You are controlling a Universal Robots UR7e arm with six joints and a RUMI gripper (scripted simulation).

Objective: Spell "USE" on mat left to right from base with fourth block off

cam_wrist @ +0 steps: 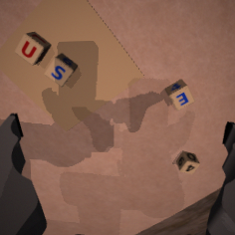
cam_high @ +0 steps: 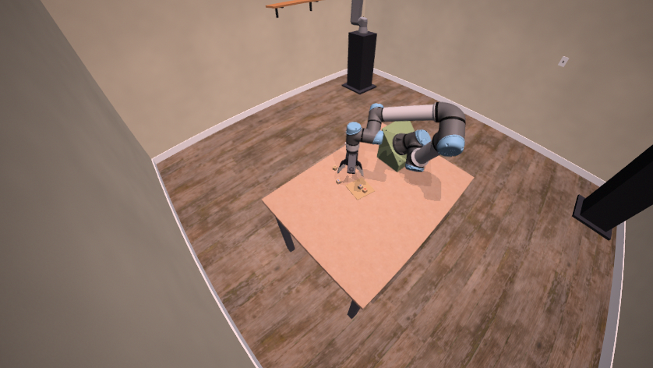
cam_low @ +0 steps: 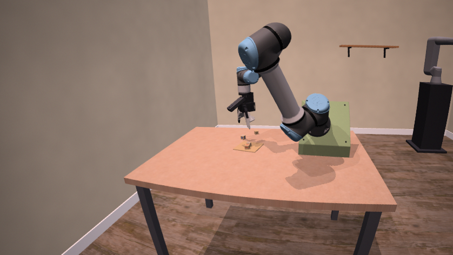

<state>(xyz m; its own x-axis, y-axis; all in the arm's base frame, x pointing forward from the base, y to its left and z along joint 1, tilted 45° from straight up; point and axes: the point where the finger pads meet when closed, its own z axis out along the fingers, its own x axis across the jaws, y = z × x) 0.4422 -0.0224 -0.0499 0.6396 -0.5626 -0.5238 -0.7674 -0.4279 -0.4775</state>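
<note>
From the top view I see my gripper point(cam_high: 350, 170) spread wide with nothing in it, above the table point(cam_high: 365, 237) just beside the mat point(cam_high: 359, 189). In the exterior view the gripper hangs clear of the surface, above two blocks lying off the mat. Through the wrist view, the U block point(cam_wrist: 32, 49) and S block point(cam_wrist: 62, 70) sit close together on the mat, the E block point(cam_wrist: 178, 96) lies off it, and the fourth block point(cam_wrist: 186, 161) sits nearer the table edge, its letter unreadable
</note>
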